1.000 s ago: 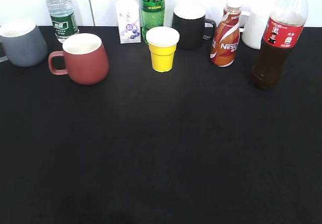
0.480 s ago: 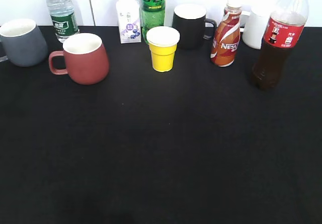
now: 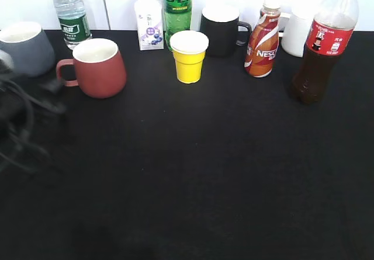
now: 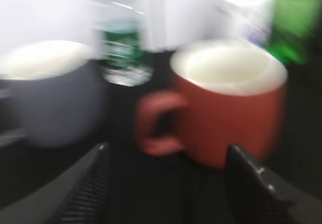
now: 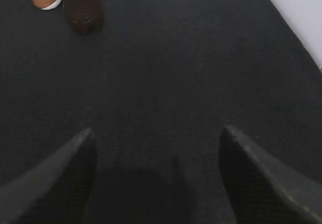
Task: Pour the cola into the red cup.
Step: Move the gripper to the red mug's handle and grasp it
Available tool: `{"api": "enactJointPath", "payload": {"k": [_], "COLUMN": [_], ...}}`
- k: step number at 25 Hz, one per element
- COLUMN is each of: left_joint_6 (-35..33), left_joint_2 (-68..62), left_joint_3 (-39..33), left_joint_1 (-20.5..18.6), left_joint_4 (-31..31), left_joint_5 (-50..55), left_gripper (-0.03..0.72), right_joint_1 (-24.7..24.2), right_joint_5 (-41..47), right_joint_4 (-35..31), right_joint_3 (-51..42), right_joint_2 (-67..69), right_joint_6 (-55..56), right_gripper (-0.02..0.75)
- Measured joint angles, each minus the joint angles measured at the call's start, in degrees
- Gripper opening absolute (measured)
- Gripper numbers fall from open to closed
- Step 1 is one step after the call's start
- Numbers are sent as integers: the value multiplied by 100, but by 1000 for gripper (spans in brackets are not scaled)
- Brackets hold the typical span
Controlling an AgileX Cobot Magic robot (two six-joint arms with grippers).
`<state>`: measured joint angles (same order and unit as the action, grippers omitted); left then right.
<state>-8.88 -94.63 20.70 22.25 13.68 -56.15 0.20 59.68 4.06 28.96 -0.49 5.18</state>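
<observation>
While my left gripper (image 4: 168, 183) approaches the red cup (image 4: 229, 105) fast, jaws spread and empty, it risks knocking it; right gripper (image 5: 156, 176) likewise spread.

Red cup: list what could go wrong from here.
1. The grey mug stands close beside the red cup; the open left tool, blurred with motion, might bump either.
2. The cola is tall and stands near the Nestle bottle; a grasp by the open right tool could tip one.
</observation>
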Motion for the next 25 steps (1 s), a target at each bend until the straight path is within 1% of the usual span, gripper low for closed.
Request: {"api": "enactJointPath", "payload": {"k": [1, 3, 6, 10, 13, 16, 18, 21, 23, 25], "left_joint_6": [39, 92, 171, 171, 171, 171, 171, 171, 171, 171], "left_joint_2": [-203, -486, -771, -1028, -1261, -1411, -1518, -1748, -1864, -1881], "left_joint_3": [0, 53, 488, 877, 928, 1204, 1372, 1555, 1766, 1907], "left_joint_1": [0, 0, -19, -400, -424, -436, -534, -580, -630, -746], "left_joint_4": [-40, 79, 203, 192, 159, 141, 121, 33, -13, -233], "left_joint_5": [-159, -598, -474, -182, -175, -163, -163, -138, -134, -128], "left_gripper": [533, 533, 533, 533, 533, 533, 533, 531, 510, 475], "right_joint_1": [0, 0, 0, 0, 0, 0, 0, 0, 0, 0], "right_joint_5": [0, 0, 0, 0, 0, 0, 0, 0, 0, 0], "right_joint_4": [0, 0, 0, 0, 0, 0, 0, 0, 0, -5], "right_joint_3": [0, 0, 0, 0, 0, 0, 0, 0, 0, 0], "right_joint_2": [0, 0, 0, 0, 0, 0, 0, 0, 0, 0], "right_joint_6": [0, 0, 0, 0, 0, 0, 0, 0, 0, 0], "right_gripper": [573, 573, 573, 573, 573, 573, 573, 573, 573, 573]}}
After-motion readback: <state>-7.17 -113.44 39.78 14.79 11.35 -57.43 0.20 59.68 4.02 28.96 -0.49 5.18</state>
